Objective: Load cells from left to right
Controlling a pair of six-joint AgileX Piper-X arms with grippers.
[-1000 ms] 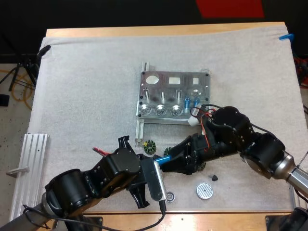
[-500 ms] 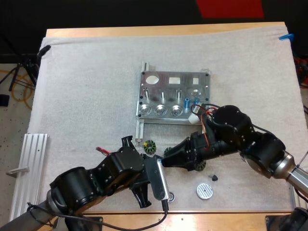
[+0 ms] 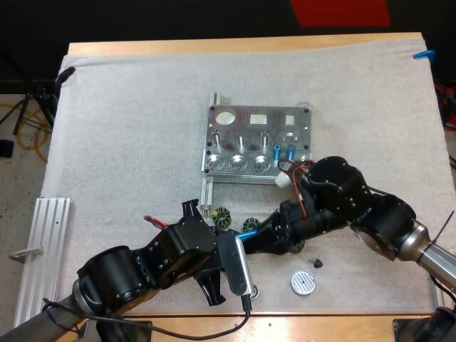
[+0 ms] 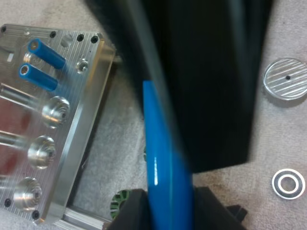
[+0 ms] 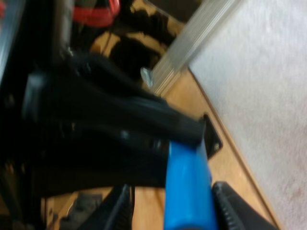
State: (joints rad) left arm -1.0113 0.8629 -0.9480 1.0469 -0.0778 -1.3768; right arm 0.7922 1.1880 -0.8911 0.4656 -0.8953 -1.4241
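A wooden table (image 3: 235, 44) carries a white mat (image 3: 128, 128), evenly lit. Well beyond the fingers (image 4: 132, 218) of the left gripper (image 4: 168, 196) lie dark space and a red strip (image 3: 340, 11); well to their left, speckled floor (image 3: 18, 192).

Blue cylinder (image 3: 244, 234) mostly hidden where the two arms meet

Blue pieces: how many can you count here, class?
3: two blue pieces upright at the fixture's near right corner, one in the left pincer; more may be hidden.
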